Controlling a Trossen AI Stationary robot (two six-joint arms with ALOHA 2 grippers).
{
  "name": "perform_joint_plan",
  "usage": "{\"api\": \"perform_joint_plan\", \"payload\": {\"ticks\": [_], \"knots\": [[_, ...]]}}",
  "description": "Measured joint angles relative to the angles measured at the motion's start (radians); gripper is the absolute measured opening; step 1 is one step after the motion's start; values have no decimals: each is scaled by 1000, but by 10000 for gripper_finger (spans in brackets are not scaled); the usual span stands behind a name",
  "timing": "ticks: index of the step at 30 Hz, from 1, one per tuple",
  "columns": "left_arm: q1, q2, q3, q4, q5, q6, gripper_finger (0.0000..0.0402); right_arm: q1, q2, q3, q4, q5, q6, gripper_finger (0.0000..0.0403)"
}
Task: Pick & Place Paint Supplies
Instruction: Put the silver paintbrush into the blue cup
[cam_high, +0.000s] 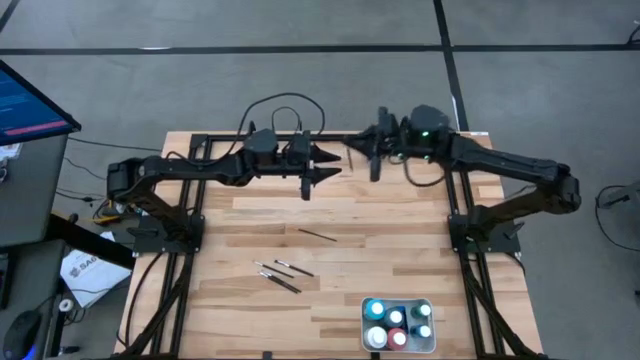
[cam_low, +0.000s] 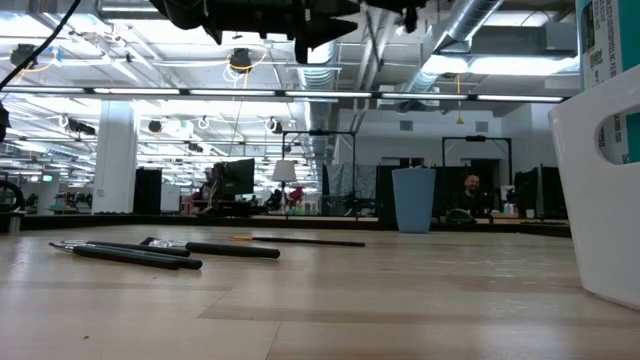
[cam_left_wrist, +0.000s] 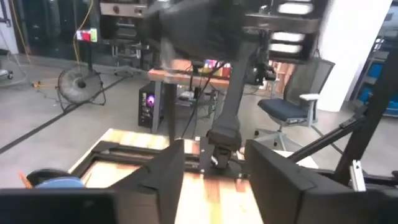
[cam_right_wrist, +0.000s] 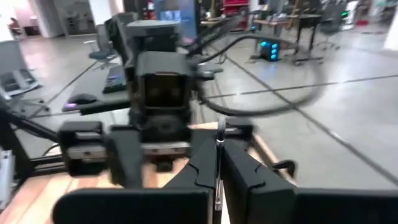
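Both arms hang high over the table's far edge, facing each other. My left gripper (cam_high: 335, 166) (cam_left_wrist: 214, 168) is open and holds nothing. My right gripper (cam_high: 350, 147) (cam_right_wrist: 219, 155) points toward the table's left, shut on a thin paintbrush (cam_right_wrist: 219, 140). One dark paintbrush (cam_high: 316, 234) lies alone mid-table, and several more (cam_high: 280, 272) (cam_low: 150, 250) lie flat nearer the front. Several paint bottles (cam_high: 397, 318) stand in the white tray (cam_high: 430, 345). The blue cup (cam_low: 413, 200) stands far back on the table. It does not show in the high view. My right gripper pinches a thin paintbrush (cam_right_wrist: 218, 180) between its two fingers (cam_right_wrist: 249, 180). It shows as a thin line running through the narrow gap between them. The fingers are about level, coming from the table's right. The brush is lifted clear of the table; which part is held I cannot tell.
The white tray's wall (cam_low: 600, 190) stands close at the low view's right. Dark frame rails (cam_high: 190, 230) (cam_high: 465, 235) run along both sides of the wooden table. Bare wood lies between the loose brushes and the arms. A person (cam_low: 470, 190) sits in the room beyond.
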Motion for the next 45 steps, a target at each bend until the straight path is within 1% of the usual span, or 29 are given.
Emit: {"api": "perform_joint_plan", "payload": {"ticks": [2, 5, 8, 11, 13, 16, 18, 22, 25, 27, 33, 37, 41, 43, 45], "knots": [[0, -13, 0, -11, -1, -6, 179, -29, -45, 0, -30, 0, -15, 1], [3, -44, -1, -20, -16, -13, 201, -76, -118, -3, -83, 3, -31, 1], [3, -80, -1, -34, -52, -20, 210, -126, -200, -45, -113, 53, -66, 1], [3, -119, -1, -36, -80, -20, 209, -186, -277, -129, -93, 122, -87, 1], [4, -141, -1, -36, -101, -19, 205, -229, -326, -214, -29, 145, -99, 1], [4, -165, -1, -38, -113, -19, 199, -299, -376, -371, 170, 152, -101, 0], [4, -172, -1, -36, -113, -20, 195, -348, -387, -471, 298, 164, -62, 0], [4, -177, -1, -37, -121, -33, 187, -416, -357, -621, 544, 159, 22, 0], [4, -177, -1, -39, -127, -66, 181, -450, -301, -686, 653, 154, 54, 0], [4, -177, -1, -38, -129, -85, 178, -462, -246, -709, 717, 153, 63, 0], [4, -181, -1, -41, -129, -111, 175, -491, -53, -710, 904, 148, 65, 0], [4, -195, -2, -44, -129, -111, 175, -511, 41, -710, 974, 112, 109, 0], [4, -203, -2, -41, -129, -107, 175, -511, 97, -710, 994, 99, 127, 2], [4, -204, -2, -37, -129, -98, 175, -512, 108, -710, 998, 99, 143, 11], [1, -205, -2, -37, -123, -74, 175, -510, 112, -710, 994, 99, 144, 28]]}}
